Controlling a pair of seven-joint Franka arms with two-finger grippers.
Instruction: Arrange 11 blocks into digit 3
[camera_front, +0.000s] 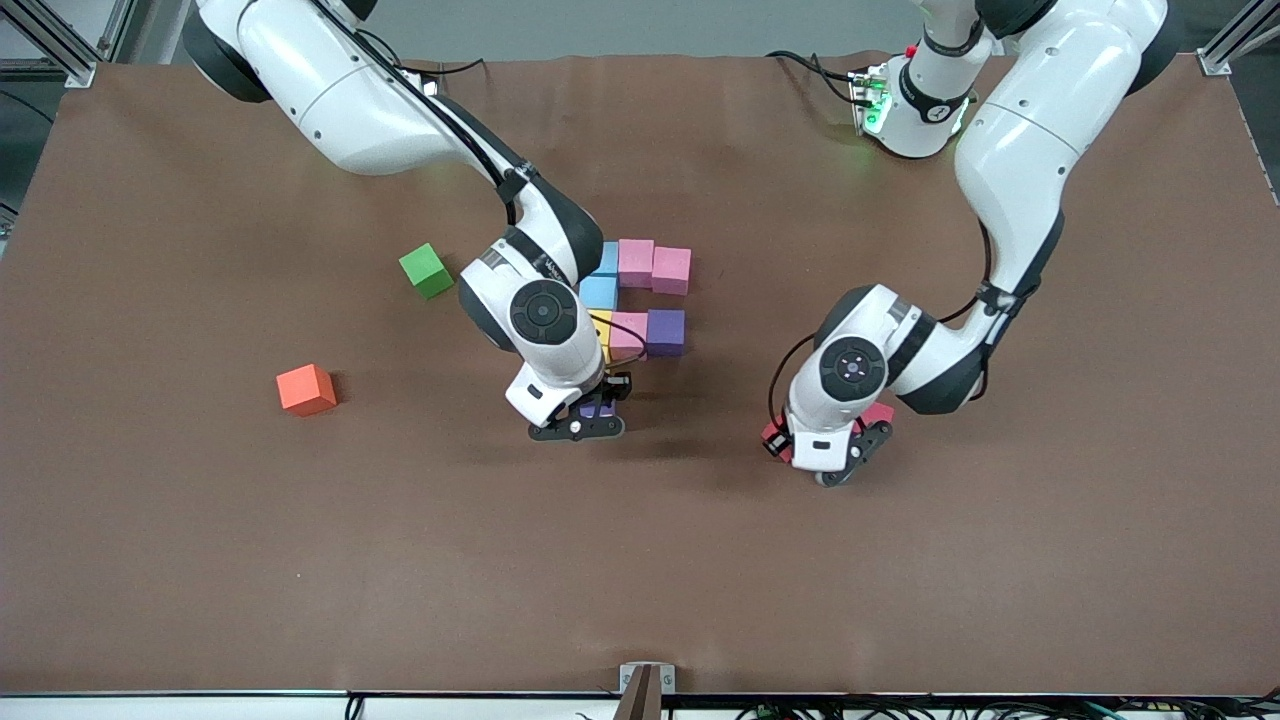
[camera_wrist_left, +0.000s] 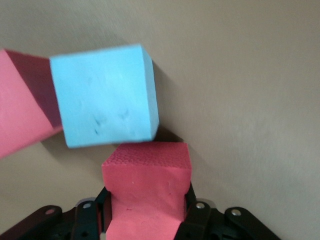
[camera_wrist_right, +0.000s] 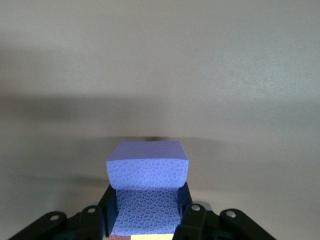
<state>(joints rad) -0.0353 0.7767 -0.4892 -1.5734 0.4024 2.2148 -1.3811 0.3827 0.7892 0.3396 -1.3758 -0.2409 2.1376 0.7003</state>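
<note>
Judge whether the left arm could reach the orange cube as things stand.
Probably not: its hand is shut on a red block, and the orange cube lies toward the right arm's end, past the right hand.

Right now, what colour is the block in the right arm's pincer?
Purple; the right wrist view shows it best, gripped in the right pincer.

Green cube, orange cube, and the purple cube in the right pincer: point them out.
green cube (camera_front: 426, 270), front view, middle of the cube.
orange cube (camera_front: 306, 389), front view, middle of the cube.
purple cube (camera_wrist_right: 148, 167), right wrist view, face above the right pincer (camera_wrist_right: 147, 220).
</note>
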